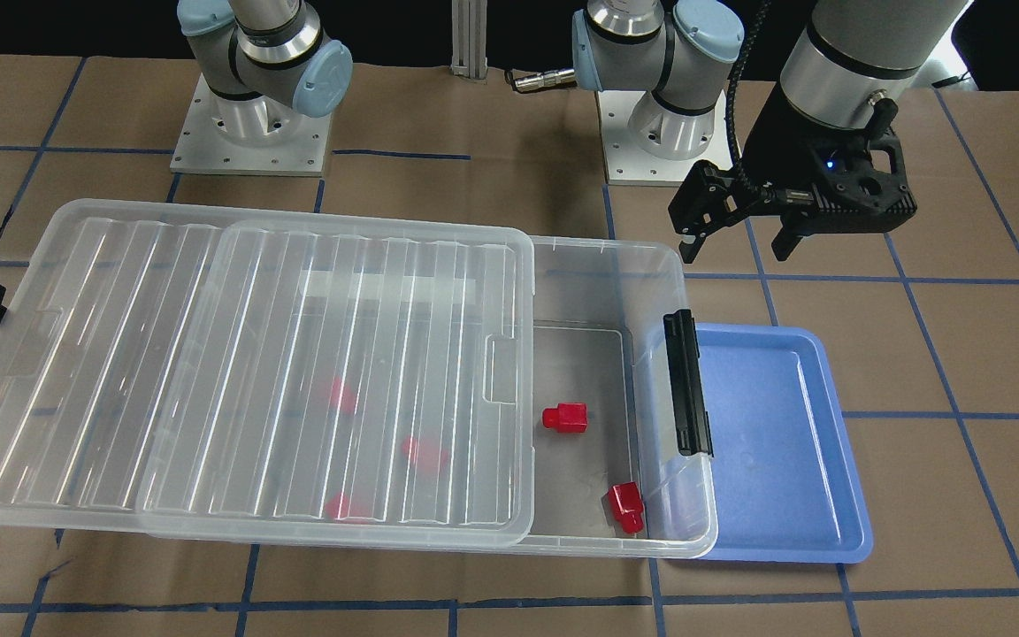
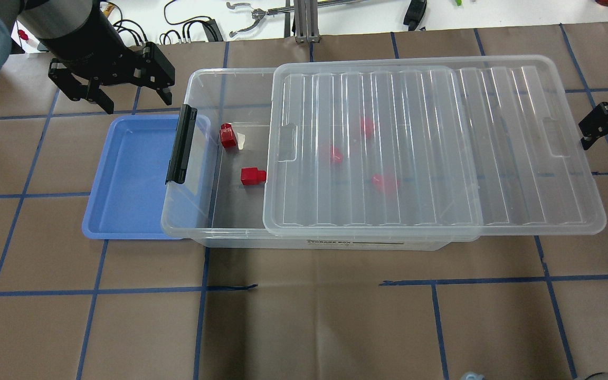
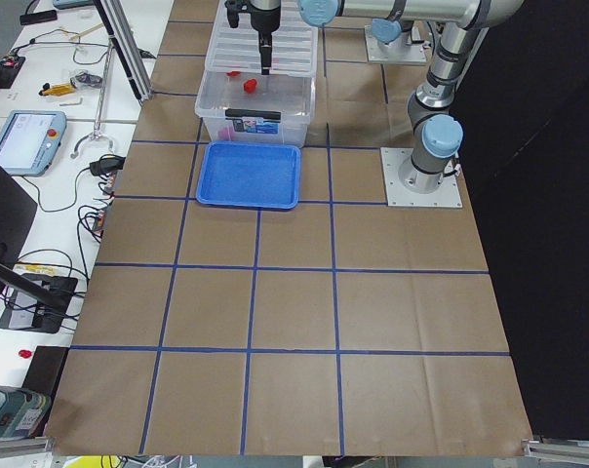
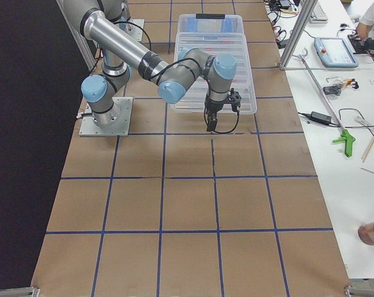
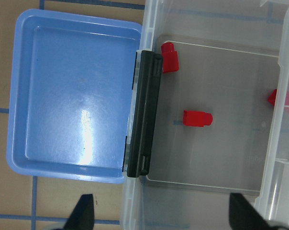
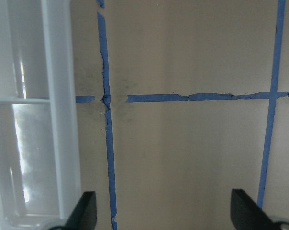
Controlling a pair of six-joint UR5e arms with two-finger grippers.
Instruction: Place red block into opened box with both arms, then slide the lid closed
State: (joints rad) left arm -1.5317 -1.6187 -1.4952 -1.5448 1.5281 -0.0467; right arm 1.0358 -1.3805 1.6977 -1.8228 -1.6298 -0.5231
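The clear box (image 2: pixel 198 79) lies across the table with its ribbed lid (image 2: pixel 415 158) slid partly toward my right, so the end by the black clip bar (image 2: pixel 180 142) is uncovered. Two red blocks (image 2: pixel 227 136) (image 2: pixel 253 176) lie on the uncovered floor, and others (image 2: pixel 335 154) show blurred under the lid. My left gripper (image 2: pixel 136 103) hangs open and empty behind the clip end. In its wrist view the same two blocks (image 5: pixel 197 118) lie below it. My right gripper (image 6: pixel 161 211) is open and empty, just past the lid's far end (image 6: pixel 58 96).
A blue tray (image 2: pixel 124 179) holding nothing sits tucked against the box's clip end. The two arm bases (image 1: pixel 249 133) (image 1: pixel 660 133) stand behind the box. Brown table paper with blue tape lines surrounds everything. Cables and tools lie beyond the far edge.
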